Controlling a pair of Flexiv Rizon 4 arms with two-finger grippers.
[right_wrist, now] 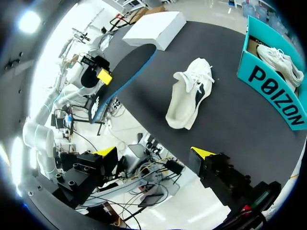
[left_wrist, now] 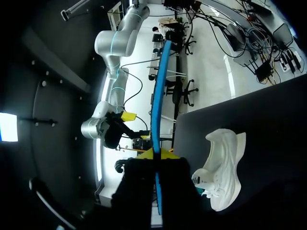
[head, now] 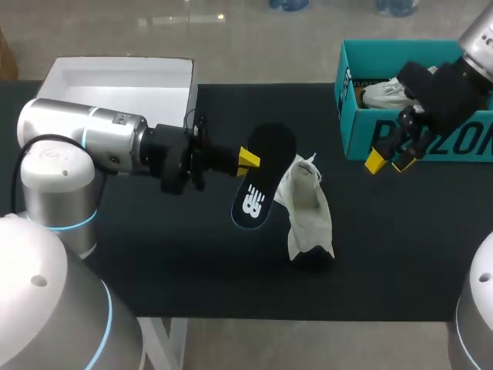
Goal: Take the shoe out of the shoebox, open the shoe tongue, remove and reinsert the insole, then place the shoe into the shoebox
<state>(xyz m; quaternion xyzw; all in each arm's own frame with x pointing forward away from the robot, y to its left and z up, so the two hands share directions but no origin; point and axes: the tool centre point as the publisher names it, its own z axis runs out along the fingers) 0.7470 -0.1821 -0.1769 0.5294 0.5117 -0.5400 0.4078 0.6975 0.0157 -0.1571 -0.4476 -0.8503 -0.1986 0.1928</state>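
Head view: left arm [head: 115, 140] level, jaws pinching the insole [head: 264, 182].

- I see a table [head: 400, 262] with a matte black top filling most of the head view.
- Past its far edge lies a pale, glossy floor [head: 254, 31] carrying soft bright reflections of light.
- The tabletop looks evenly lit.
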